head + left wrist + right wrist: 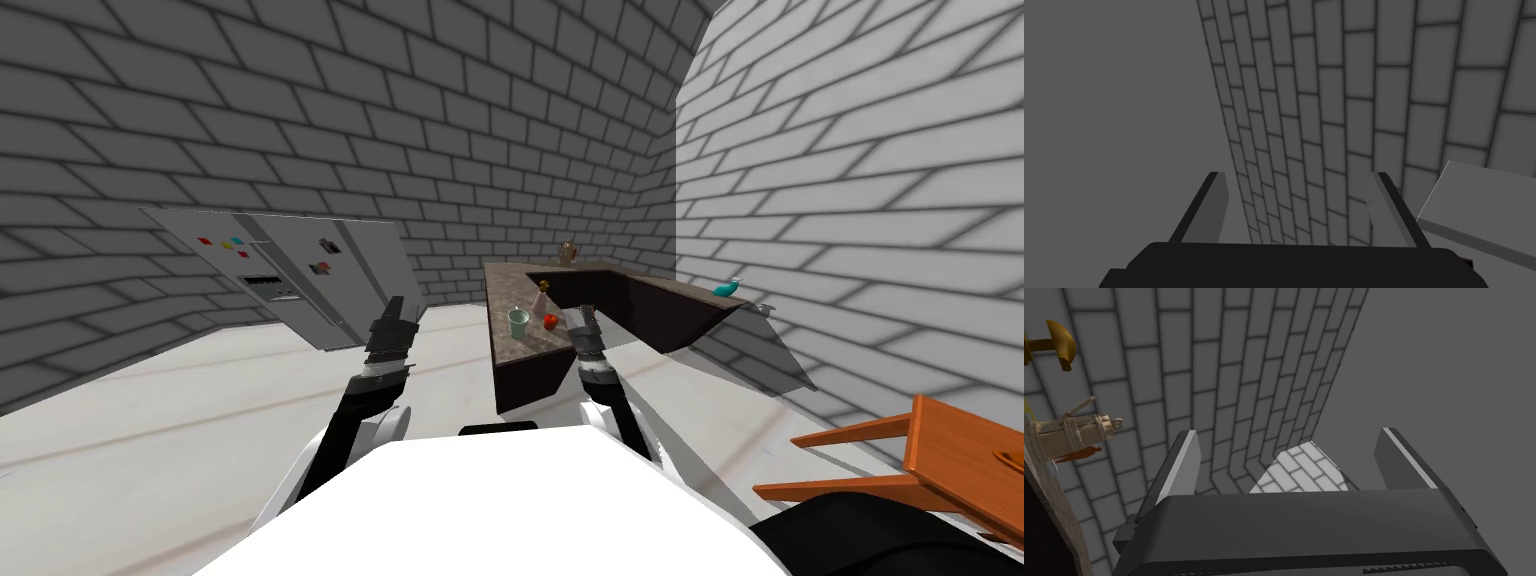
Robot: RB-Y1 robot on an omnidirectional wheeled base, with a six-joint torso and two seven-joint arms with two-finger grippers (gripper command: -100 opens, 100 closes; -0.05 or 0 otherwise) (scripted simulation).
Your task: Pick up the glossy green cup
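In the head view the pale green cup (518, 322) stands on the table (503, 290), just beside a red apple (550, 321) and near the right tool (582, 318). The wrist views add finger detail: the right tool and the left tool (1296, 175) are both spread wide and hold nothing.

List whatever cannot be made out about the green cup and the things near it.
Green cup, head view: too small to tell its contents or any handle.
Red thing beside it: too small to name.
Counter edge past the red thing: hidden by the right claw.
Wooden furniture: cut off by the picture's edge.
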